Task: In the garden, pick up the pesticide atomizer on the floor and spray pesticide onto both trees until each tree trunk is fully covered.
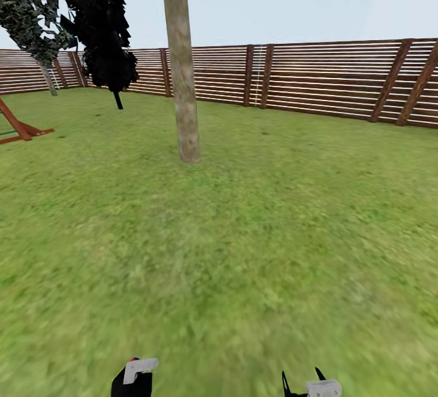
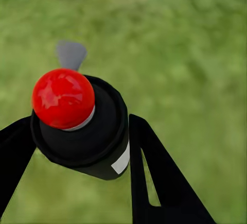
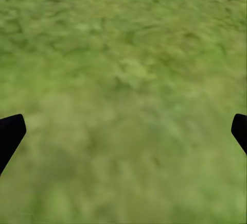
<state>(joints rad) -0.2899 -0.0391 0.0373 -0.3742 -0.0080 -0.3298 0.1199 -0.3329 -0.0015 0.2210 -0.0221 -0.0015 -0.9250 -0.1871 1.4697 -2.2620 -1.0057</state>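
One small black pesticide atomizer (image 2: 85, 136), red-domed with a white label patch, sits pinched between the left gripper's (image 2: 77, 147) black fingers (image 2: 154, 177), low over the grass lawn (image 1: 255, 232). It looks rigid, light and smooth (likely slippery), best held around its body. Its long axis runs toward the wrist camera, grey nozzle forward. The right gripper (image 3: 123, 131) is spread, empty. The mottled grey-tan tree trunk (image 1: 182, 68) stands ahead.

black, red-capped pesticide atomizer (image 2: 85, 131) clamped in the left tool (image 2: 77, 147); mottled tree trunk (image 1: 182, 68) upright on grass ahead.
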